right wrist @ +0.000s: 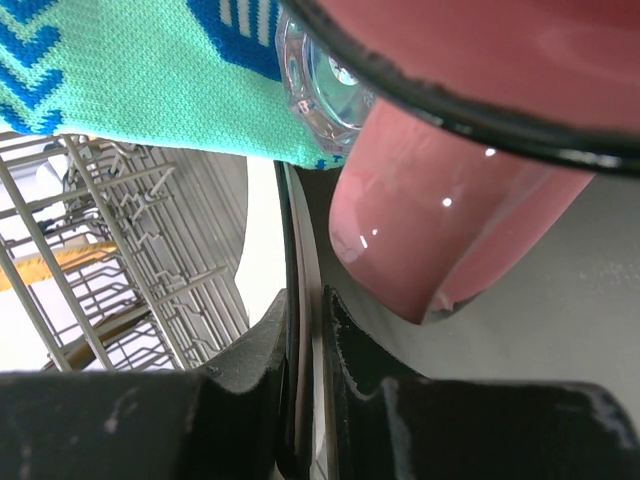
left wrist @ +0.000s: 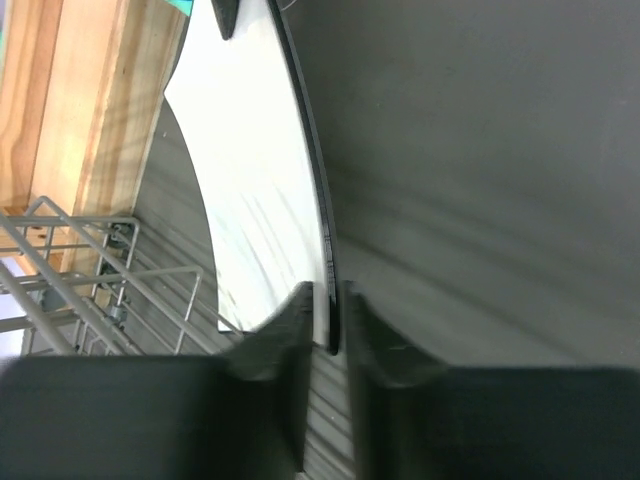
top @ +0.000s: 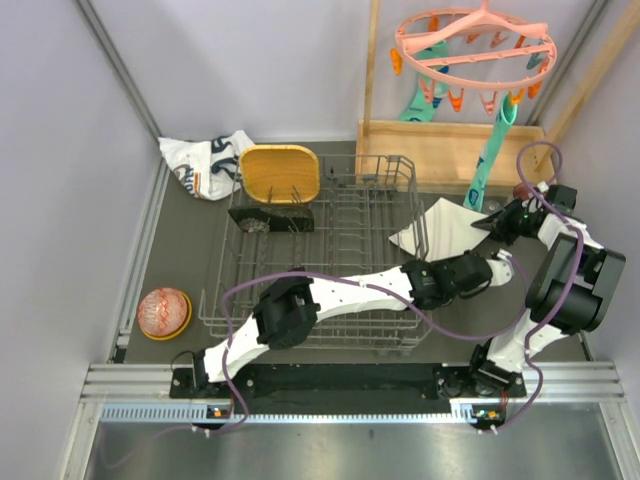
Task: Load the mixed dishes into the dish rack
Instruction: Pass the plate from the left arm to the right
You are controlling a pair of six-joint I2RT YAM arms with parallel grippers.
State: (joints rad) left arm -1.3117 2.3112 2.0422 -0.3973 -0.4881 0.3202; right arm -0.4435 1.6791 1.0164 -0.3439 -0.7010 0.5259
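Note:
The pale plate [top: 440, 228] is tilted just right of the dish rack [top: 320, 260], held by my right gripper as the left one lets go. My left gripper [top: 497, 262] reaches across the rack and is slightly open around the plate's dark rim [left wrist: 328, 320], letting go. My right gripper [top: 487, 222] is shut on the rim [right wrist: 305, 330] from the far right. The plate's white face [left wrist: 260, 180] shows in the left wrist view. A pink cup [right wrist: 450, 220] and a small clear glass [right wrist: 320, 80] sit close beside the right gripper. A yellow plate [top: 279, 173] and a black floral plate [top: 270, 218] stand at the rack's back left.
An orange bowl [top: 164, 313] sits left of the rack. A white printed cloth [top: 205, 162] lies at the back left. A light wooden tray [top: 450, 150] stands behind the rack. Teal socks [top: 495, 150] hang from a pink peg hanger [top: 475, 45], low over the right gripper.

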